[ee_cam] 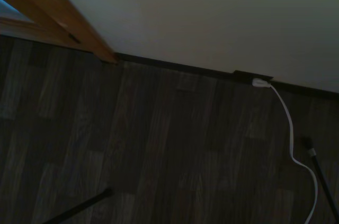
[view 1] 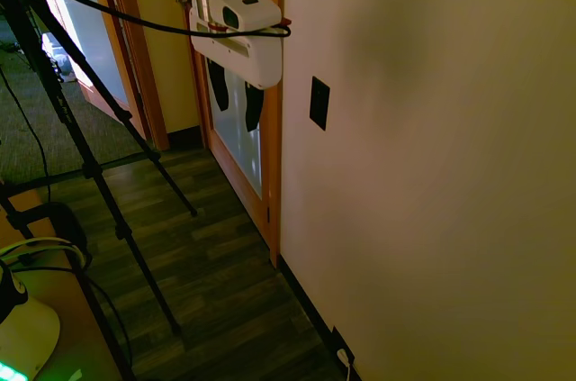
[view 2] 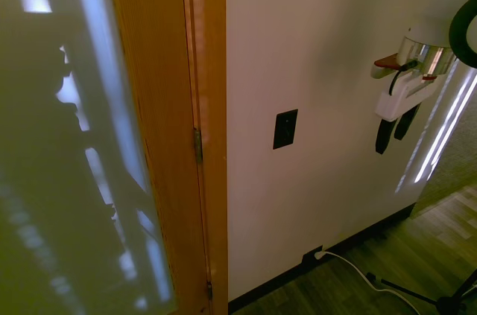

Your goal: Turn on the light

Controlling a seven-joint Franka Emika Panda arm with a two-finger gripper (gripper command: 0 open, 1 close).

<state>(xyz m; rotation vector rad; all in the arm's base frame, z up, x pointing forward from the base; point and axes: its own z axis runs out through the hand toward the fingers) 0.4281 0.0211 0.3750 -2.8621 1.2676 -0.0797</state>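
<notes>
On the pale wall (view 2: 328, 47), just beside the wooden door frame (view 2: 212, 106), the light switch (view 2: 285, 129) is mounted upright, long axis vertical. Well apart from it, at similar height, the claw (view 2: 396, 130) hangs fingers-down, slightly spread, nothing pinched. A sideways approach toward the frame is judged necessary.

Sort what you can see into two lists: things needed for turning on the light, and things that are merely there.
Needed for the job:
- light switch, a black plate on the wall
- claw, hanging apart from the switch

Merely there:
- wooden door frame
- socket at the baseboard
- white plug and its cord
- wood floor
</notes>
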